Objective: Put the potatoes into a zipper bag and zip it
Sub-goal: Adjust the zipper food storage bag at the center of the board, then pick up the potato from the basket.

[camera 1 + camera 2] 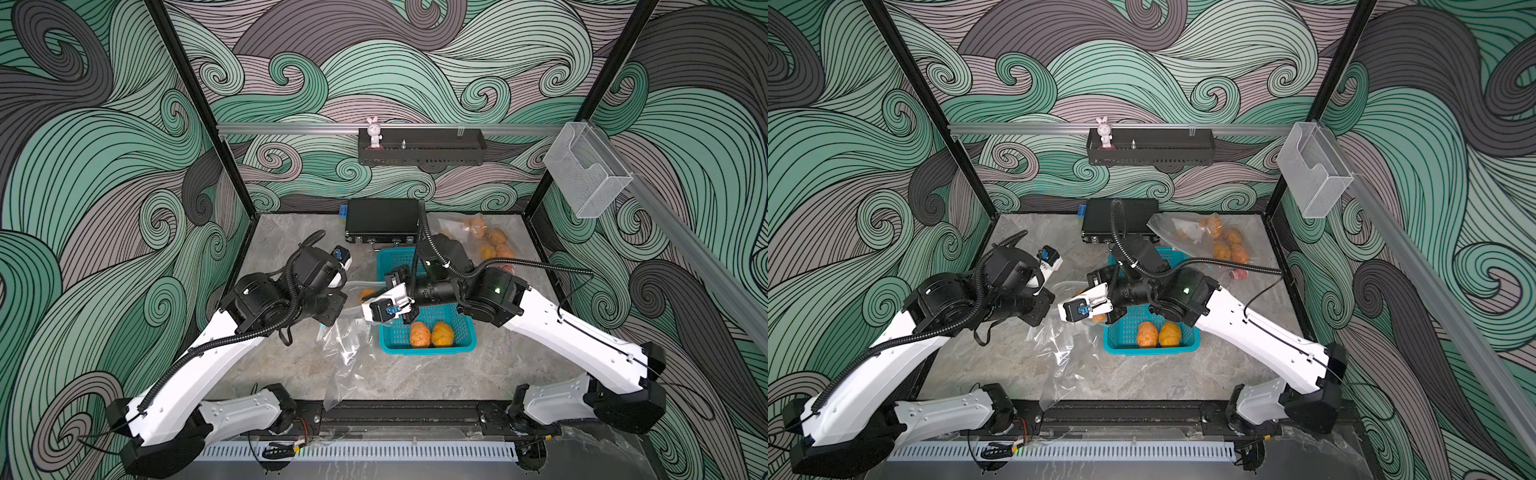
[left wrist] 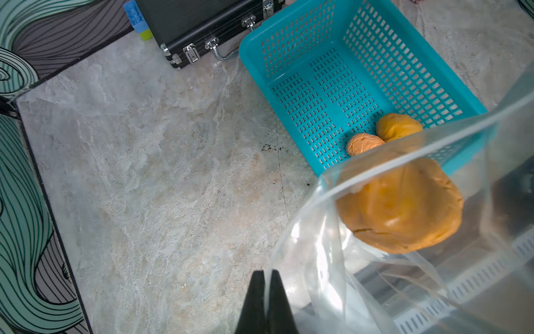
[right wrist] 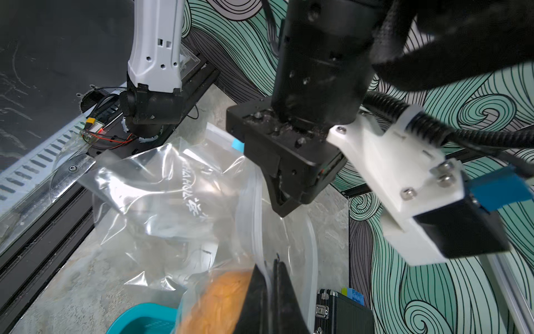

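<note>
Clear film is pinched flat in the left gripper [image 2: 268, 289], whose black jaws are closed to a slit on the rim of the bag [image 2: 318, 254]. Facing it, the right gripper [image 3: 271, 289] is just as narrow, clamped on the rim by the zipper strip, so the two tools hold the mouth up between them. One potato [image 2: 400, 208] sits inside, seen through the film close under the rim, just past the left gripper's tips and right beside the right gripper's fingers. The rest of the bag hangs crumpled below both tools, down to the table [image 2: 144, 173]. Beyond the mouth stands the basket [image 2: 318, 72] with two potatoes [image 1: 419, 333] [image 1: 441, 332] touching each other in one end. Farther out lie a black case [image 2: 202, 17] and a full bag [image 1: 490, 239].

The risks look plain. Both bites are small and on slick film, so the potato's weight could drag the rim out of either jaw. With the potato so near the opening, a sagging or tilted mouth could let it roll back out. Fetching the last two potatoes probably means one gripper letting go, and the mouth may then fold shut. Creases along the strip could also spoil the zip.
</note>
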Controlling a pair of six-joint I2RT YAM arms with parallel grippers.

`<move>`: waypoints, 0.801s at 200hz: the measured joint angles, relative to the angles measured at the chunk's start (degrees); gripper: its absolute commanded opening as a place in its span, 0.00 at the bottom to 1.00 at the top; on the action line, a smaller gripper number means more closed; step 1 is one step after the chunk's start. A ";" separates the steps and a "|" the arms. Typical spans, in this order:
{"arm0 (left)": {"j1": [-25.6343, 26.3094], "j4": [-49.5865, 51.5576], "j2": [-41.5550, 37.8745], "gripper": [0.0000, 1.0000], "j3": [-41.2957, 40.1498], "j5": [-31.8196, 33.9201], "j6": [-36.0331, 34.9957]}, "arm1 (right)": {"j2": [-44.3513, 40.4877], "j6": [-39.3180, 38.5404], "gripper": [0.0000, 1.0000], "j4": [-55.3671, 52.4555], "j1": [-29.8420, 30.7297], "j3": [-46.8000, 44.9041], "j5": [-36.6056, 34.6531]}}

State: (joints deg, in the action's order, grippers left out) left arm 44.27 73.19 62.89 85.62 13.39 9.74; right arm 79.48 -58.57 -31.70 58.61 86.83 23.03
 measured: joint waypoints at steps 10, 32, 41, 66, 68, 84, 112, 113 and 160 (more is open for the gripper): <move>0.00 0.22 0.02 0.00 1.33 1.36 -0.37 | 0.00 0.00 0.07 -0.15 0.00 -0.85 0.42; 0.00 0.04 -0.33 0.00 5.42 3.89 -1.79 | -0.20 0.26 0.50 -0.17 0.04 -3.06 1.75; 0.00 -0.46 -1.01 0.00 5.68 4.52 -2.36 | -0.57 0.70 0.58 0.42 0.04 -4.39 2.08; 0.00 -2.64 -4.66 0.00 1.36 7.15 -3.32 | -3.23 5.29 0.66 3.85 -0.11 -8.76 2.29; 0.00 -2.82 -4.87 0.00 0.98 7.37 -3.32 | -3.56 5.86 0.67 4.33 -0.17 -9.14 2.34; 0.00 -4.33 -7.02 0.00 -2.69 10.03 -3.37 | -6.97 13.77 0.69 10.05 -1.44 -12.74 2.10; 0.00 -8.07 -8.61 0.00 -6.27 12.07 -3.58 | -15.37 35.17 0.70 24.04 -6.60 -22.43 -3.17; 0.00 -8.15 -8.63 0.00 -6.36 12.07 -3.61 | -15.76 36.20 0.70 24.55 -6.88 -22.88 -3.54; 0.00 -15.76 -10.36 0.00 -15.80 11.28 -4.00 | -18.93 66.66 0.65 19.69 -14.45 -30.64 -19.45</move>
State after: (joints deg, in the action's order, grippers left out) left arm 44.27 57.43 52.53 69.82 24.67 5.74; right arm 60.55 8.10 -12.01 44.16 56.18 3.57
